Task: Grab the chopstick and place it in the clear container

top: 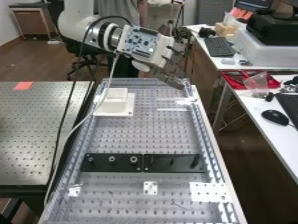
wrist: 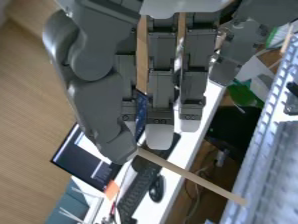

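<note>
The hand (top: pixel 167 62) is above the far end of the perforated bench, its fingers pointing down toward the far right corner. In the wrist view the hand (wrist: pixel 100 107) pinches a thin wooden chopstick (wrist: pixel 193 176) near one end, between the thumb tip and a fingertip. From that pinch the chopstick slants away, its other end free beside the bench edge. A pale square box-like holder (top: pixel 116 101) stands on a white plate at the far left of the bench; whether it is the clear container, I cannot tell.
Black plates (top: pixel 143 163) with knobs cross the middle of the bench (top: pixel 149 137). A white perforated plate (top: pixel 209 192) lies near its right edge. Cables hang from the arm along the left side. At the right, a desk bears a red tray (top: pixel 250 81), a mouse and keyboards.
</note>
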`<action>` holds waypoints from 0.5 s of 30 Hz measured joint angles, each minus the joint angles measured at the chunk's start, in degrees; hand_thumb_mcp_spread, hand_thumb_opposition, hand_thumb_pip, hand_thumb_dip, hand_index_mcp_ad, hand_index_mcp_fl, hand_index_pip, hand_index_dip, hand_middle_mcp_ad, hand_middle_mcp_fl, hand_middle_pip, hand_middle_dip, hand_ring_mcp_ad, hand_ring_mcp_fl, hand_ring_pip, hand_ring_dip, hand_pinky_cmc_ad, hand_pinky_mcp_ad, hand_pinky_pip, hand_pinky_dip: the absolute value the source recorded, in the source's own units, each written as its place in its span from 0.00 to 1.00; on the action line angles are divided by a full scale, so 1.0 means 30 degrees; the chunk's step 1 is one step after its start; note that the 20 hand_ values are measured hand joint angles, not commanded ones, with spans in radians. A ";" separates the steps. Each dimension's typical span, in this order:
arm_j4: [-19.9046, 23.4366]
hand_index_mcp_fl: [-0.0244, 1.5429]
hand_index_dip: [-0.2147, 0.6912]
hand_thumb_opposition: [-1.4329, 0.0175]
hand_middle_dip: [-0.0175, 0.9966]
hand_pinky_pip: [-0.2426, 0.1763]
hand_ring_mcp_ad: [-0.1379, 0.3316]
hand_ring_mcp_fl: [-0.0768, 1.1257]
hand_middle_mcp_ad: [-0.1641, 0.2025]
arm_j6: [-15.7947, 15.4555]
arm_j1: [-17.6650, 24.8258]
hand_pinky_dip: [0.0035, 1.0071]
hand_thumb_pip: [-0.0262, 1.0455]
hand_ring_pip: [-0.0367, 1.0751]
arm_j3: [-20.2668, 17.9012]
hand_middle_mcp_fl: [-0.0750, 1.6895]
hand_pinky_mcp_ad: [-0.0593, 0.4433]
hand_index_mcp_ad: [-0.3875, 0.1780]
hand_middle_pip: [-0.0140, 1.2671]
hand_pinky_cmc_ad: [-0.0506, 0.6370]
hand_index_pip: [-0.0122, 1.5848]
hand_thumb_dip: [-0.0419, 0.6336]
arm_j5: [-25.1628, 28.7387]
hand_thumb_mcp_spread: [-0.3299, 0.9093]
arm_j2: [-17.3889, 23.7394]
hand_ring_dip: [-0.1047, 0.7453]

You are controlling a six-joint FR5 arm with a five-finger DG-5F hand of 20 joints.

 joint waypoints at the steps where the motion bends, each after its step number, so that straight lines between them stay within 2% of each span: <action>1: -0.0636 0.39 0.20 0.35 0.72 0.77 0.48 0.65 0.61 0.0189 0.0147 0.19 0.49 0.19 0.0401 0.52 0.61 0.47 0.66 0.77 0.89 0.45 0.0078 0.84 -0.0187 0.81; 7: -0.3527 0.39 0.20 0.35 0.72 0.77 0.47 0.65 0.60 0.0947 0.0561 0.19 0.49 0.19 0.2166 0.52 0.61 0.46 0.66 0.77 0.89 0.45 0.0182 0.84 -0.0979 0.81; 15: -0.6344 0.39 0.20 0.35 0.72 0.76 0.47 0.65 0.60 0.1658 0.0686 0.19 0.49 0.20 0.3954 0.51 0.61 0.46 0.66 0.77 0.88 0.45 -0.0374 0.84 -0.2027 0.81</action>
